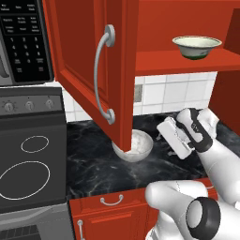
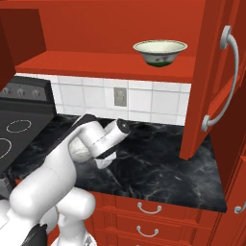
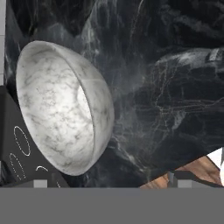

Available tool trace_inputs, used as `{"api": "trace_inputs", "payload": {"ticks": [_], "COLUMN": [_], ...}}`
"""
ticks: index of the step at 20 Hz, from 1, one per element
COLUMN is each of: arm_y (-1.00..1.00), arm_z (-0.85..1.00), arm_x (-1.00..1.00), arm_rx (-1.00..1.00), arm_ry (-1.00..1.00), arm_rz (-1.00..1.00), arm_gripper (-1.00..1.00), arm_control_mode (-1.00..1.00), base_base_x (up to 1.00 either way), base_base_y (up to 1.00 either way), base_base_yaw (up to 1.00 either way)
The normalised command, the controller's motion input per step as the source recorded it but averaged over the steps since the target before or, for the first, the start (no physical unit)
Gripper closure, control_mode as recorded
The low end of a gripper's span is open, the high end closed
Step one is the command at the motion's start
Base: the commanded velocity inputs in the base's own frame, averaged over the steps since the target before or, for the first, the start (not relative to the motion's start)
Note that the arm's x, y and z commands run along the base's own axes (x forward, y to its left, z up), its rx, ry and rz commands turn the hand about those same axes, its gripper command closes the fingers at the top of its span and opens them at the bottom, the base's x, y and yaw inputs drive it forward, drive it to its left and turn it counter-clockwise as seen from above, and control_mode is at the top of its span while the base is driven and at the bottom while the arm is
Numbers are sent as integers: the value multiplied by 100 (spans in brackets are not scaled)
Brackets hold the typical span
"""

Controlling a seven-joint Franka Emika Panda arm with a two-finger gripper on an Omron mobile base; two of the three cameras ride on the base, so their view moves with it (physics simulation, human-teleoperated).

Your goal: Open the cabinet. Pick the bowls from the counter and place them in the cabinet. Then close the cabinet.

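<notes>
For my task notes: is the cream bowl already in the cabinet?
Yes. The cream bowl stands upright on the shelf of the open cabinet.

cabinet (image 1: 89, 70) red | counter (image 1: 93, 164) black, white-veined | bowl (image 3: 61, 109) mottled grey-white

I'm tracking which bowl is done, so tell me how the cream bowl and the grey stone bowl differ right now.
The cream bowl stands on the open cabinet's shelf; the grey stone bowl sits on the black counter.
The cream bowl is wider and shallower, with a flared rim and dark green foot; the grey stone bowl is deeper, rounder and mottled all over.
Both are upright, empty, and not held.
</notes>
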Motion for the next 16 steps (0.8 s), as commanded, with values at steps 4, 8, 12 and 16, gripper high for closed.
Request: {"api": "trace_inputs", "payload": {"ticks": [4, 8, 12, 16], "arm_y": [0, 0, 0, 0], "arm_z": [-6, 0, 0, -1], "arm_x": [4, 8, 14, 20], "arm_rx": [-2, 0, -1, -3], "arm_ry": [-8, -5, -3, 0], "arm_rz": [0, 0, 0, 0], "arm_gripper": [-100, -100, -100, -100], "arm_control_mode": [-100, -100, -100, -100], "base_base_x": [0, 0, 0, 0], "base_base_y": [0, 0, 0, 0], "base_base_yaw": [0, 0, 0, 0]}}
